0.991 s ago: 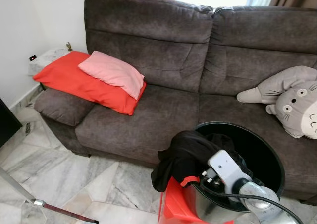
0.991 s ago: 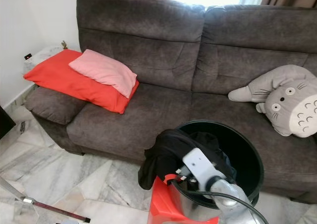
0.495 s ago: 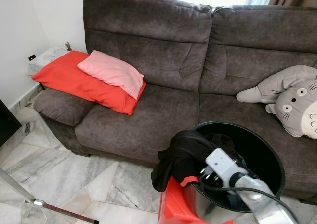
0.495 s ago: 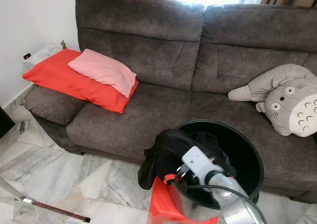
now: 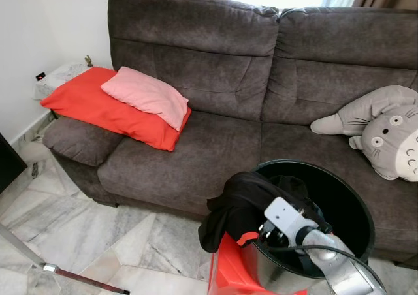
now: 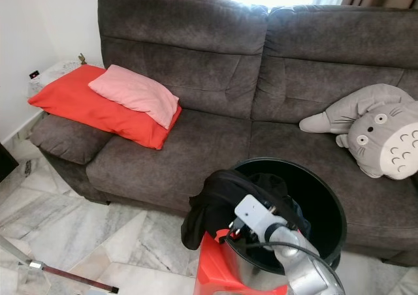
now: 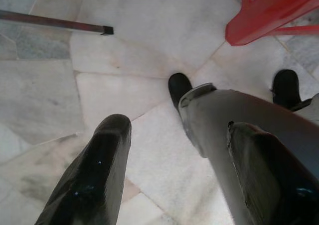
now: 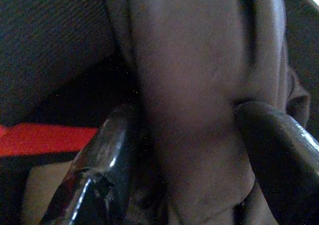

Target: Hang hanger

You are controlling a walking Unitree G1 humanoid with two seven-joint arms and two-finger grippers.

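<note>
Two fingers of our right gripper (image 8: 184, 160) are spread wide around a fold of the dark garment (image 5: 245, 200) draped over the rim of the black bin (image 5: 356, 207), not clenched on it. A red stool (image 6: 225, 235) shows at the bin's near edge under the cloth. Our left gripper (image 7: 174, 175) hangs released above the marble floor (image 7: 149, 46). Behind the bin stands the grey sofa (image 5: 196, 151).
</note>
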